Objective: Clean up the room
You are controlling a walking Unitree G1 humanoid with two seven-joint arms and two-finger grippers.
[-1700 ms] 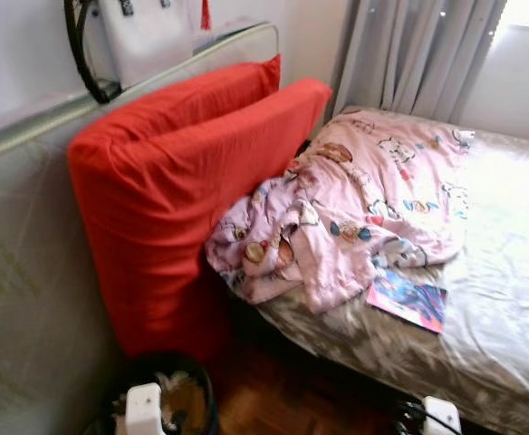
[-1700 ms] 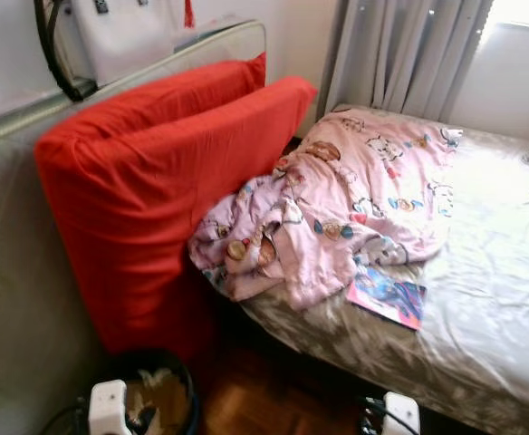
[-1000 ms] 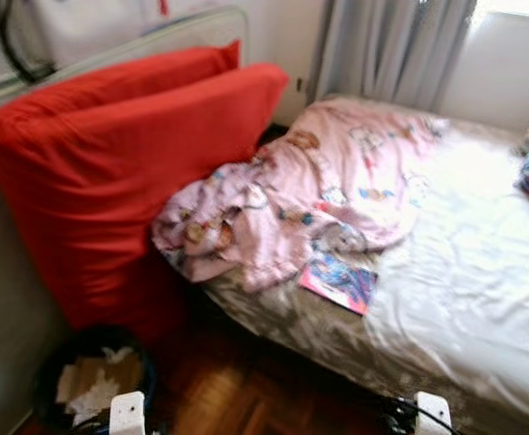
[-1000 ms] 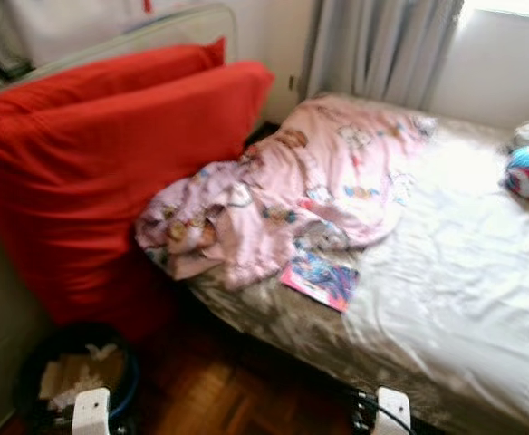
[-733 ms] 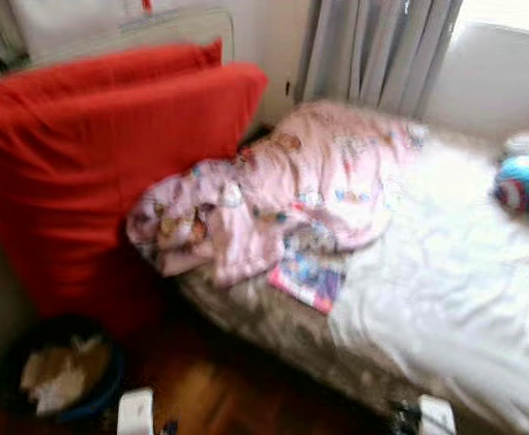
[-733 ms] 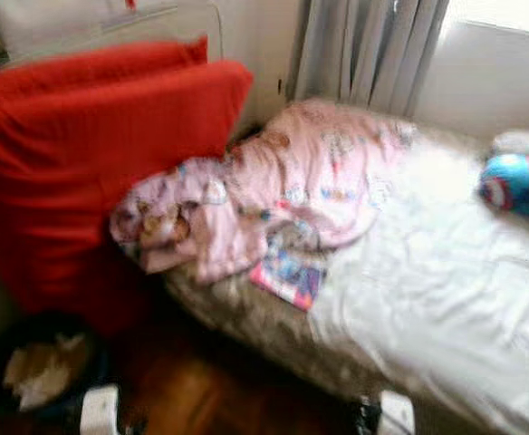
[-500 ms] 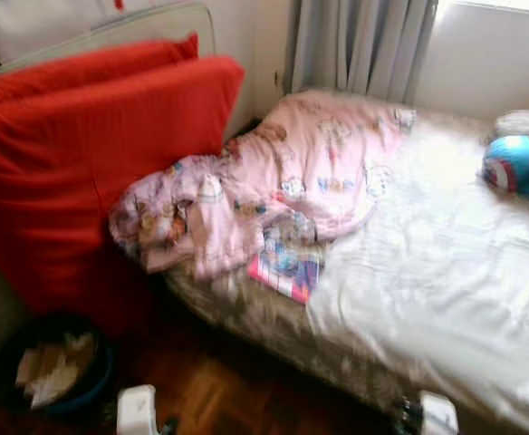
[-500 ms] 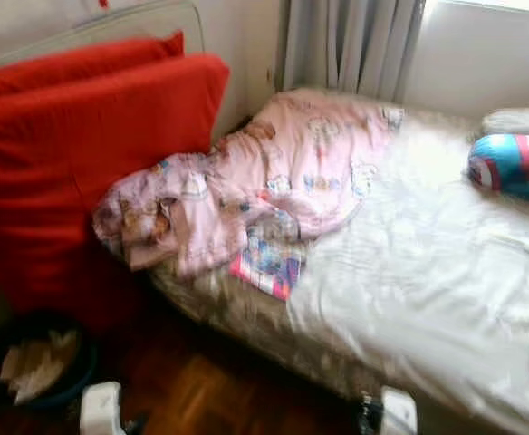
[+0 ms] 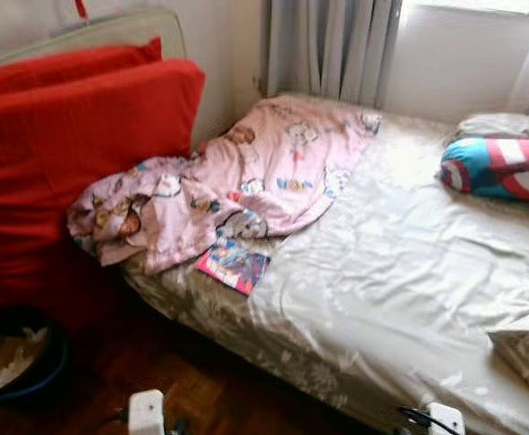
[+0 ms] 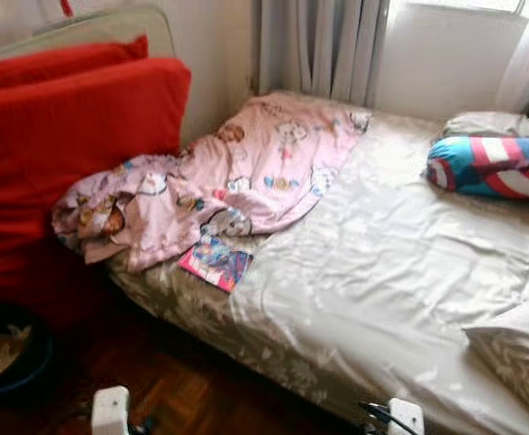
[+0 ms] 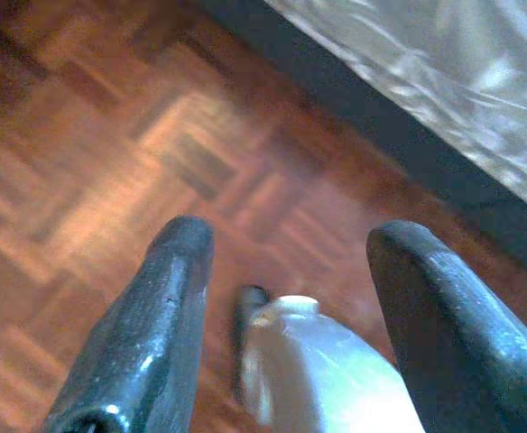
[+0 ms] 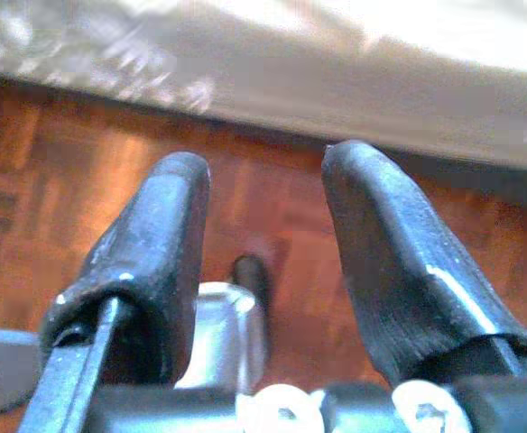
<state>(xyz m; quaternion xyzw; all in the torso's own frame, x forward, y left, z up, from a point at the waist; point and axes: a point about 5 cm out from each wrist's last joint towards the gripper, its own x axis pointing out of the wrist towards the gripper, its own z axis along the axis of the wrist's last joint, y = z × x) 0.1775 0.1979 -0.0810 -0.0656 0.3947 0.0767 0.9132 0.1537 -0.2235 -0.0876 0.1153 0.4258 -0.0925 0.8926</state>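
Grey curtains (image 9: 332, 45) behind bed; parquet floor (image 11: 110, 180).

Count, by kind:
- bed (image 9: 400, 272): one
- blanket (image 9: 246, 172), pink: one
- red mattress (image 9: 83, 136): one, folded double
- pillows (image 9: 495, 124), pale: two (second one cut off by the frame edge, so only partly seen)
- striped bolster (image 9: 500, 168), blue, red and white: one
- booklet (image 9: 233, 265): one
- bin (image 9: 59, 355): one
- paper scraps (image 9: 6, 358) in the bin: several, too crumpled to count
- curtains (image 9: 332, 50): two, one on each side of the window
- grippers: two, left gripper (image 11: 291, 234) and right gripper (image 12: 268, 162), two black fingers each, four in all
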